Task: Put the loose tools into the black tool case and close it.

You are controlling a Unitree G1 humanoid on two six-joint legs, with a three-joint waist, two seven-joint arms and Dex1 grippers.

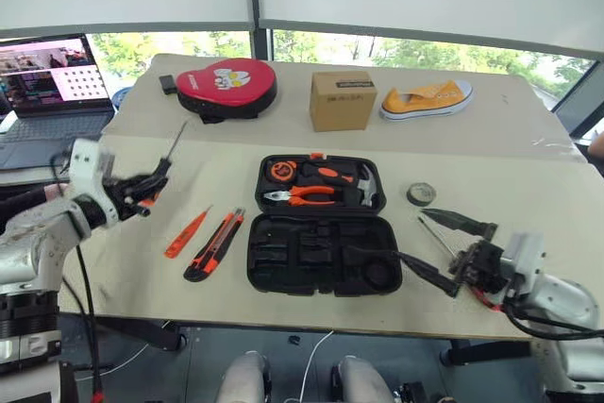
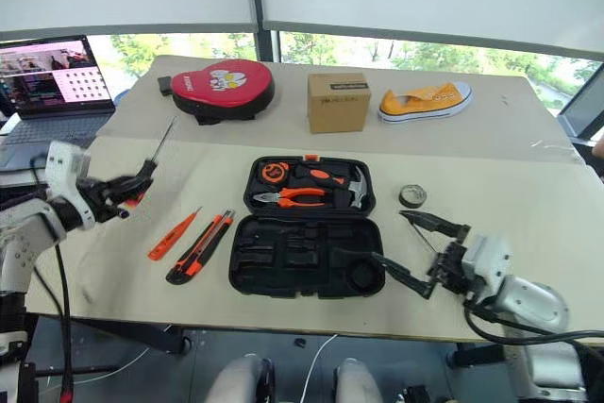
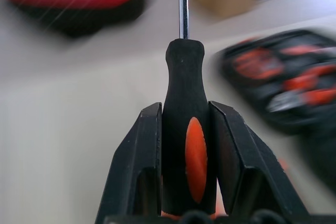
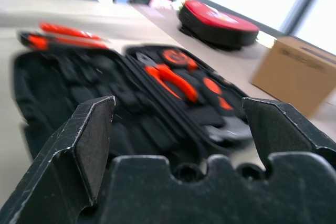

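From the head views, the black tool case lies open at the middle of the bench, with the slim orange tester screwdriver and the utility knife just left of it and the small dark tape roll to its right. The left wrist view shows the left gripper with its fingers pinching the orange-and-black handle of a screwdriver, the shaft pointing away from them. In the right wrist view the right gripper has its fingers spread wide and empty, the open case lying beyond them.
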